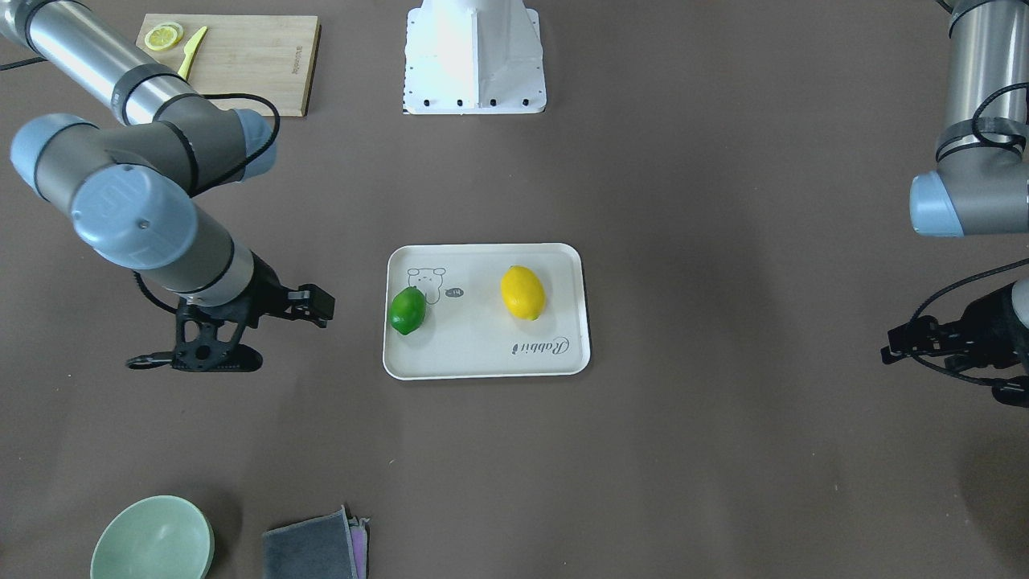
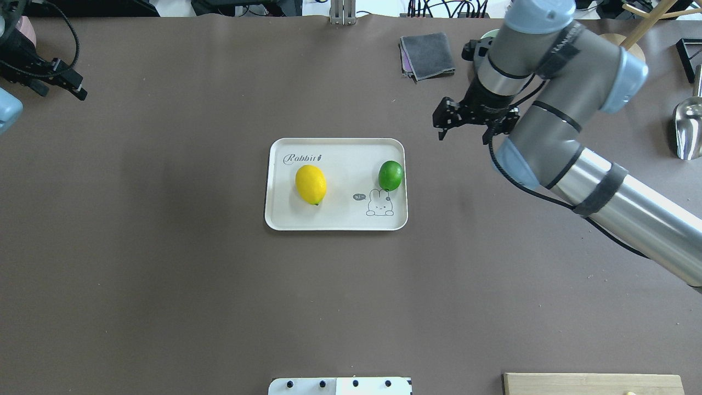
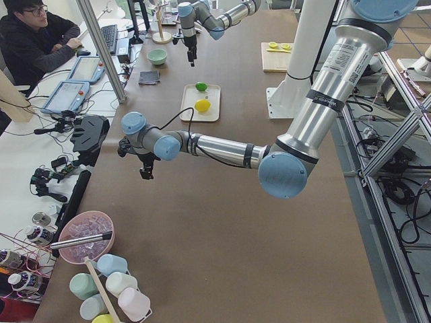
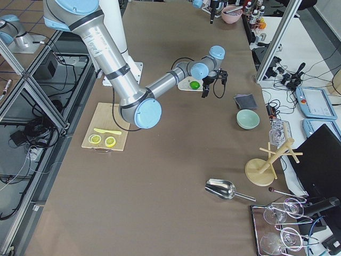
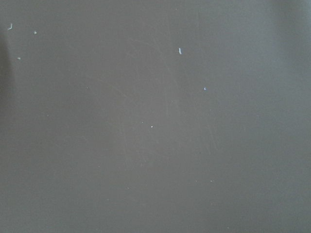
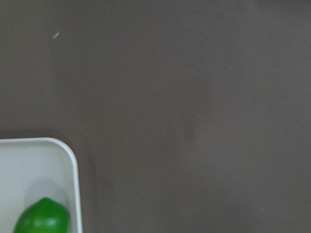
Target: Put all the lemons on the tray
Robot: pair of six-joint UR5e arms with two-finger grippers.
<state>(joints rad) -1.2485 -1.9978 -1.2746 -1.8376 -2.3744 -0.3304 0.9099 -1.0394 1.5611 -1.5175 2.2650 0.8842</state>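
The off-white tray (image 1: 482,354) lies flat at the table's middle. The yellow lemon (image 1: 522,293) and the green lemon (image 1: 407,310) both rest on it, apart from each other; they also show in the overhead view, yellow lemon (image 2: 310,184) and green lemon (image 2: 390,175). My right gripper (image 1: 193,363) hangs open and empty above the table beside the tray's green-lemon end, clear of it. Its wrist view shows a tray corner (image 6: 29,155) and the green lemon (image 6: 43,216). My left gripper (image 1: 949,374) looks open and empty, far off at the table's other side.
A bamboo cutting board (image 1: 249,64) with lemon slices (image 1: 163,36) and a yellow knife (image 1: 191,52) lies near the robot base (image 1: 474,56). A green bowl (image 1: 153,540) and a folded grey cloth (image 1: 313,547) sit at the operators' edge. A metal scoop (image 2: 688,126) lies far right.
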